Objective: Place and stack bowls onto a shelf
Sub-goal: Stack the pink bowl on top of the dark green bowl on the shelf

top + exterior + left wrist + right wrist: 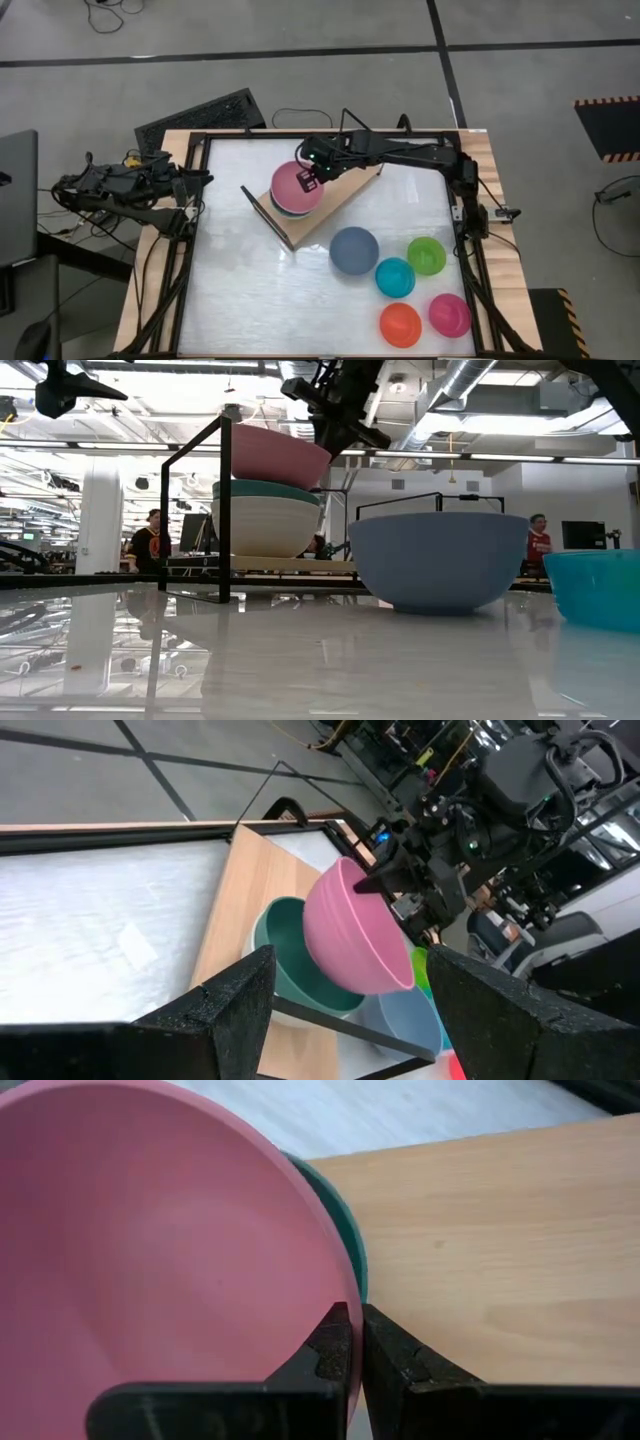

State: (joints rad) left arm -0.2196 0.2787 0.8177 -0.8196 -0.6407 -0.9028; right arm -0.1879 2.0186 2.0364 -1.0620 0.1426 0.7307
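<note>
Right gripper pinching pink bowl rim (tilted), above teal bowl, shelf

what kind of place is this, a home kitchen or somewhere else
Probably a robotics lab or open workshop, not a kitchen: exposed ceiling ducts overhead, people at desks behind the black-framed white table, and taped lines on a grey concrete floor.

Pink bowl pinched by its rim in the right end effector, tilted over the teal-and-white stack on the shelf.
</note>
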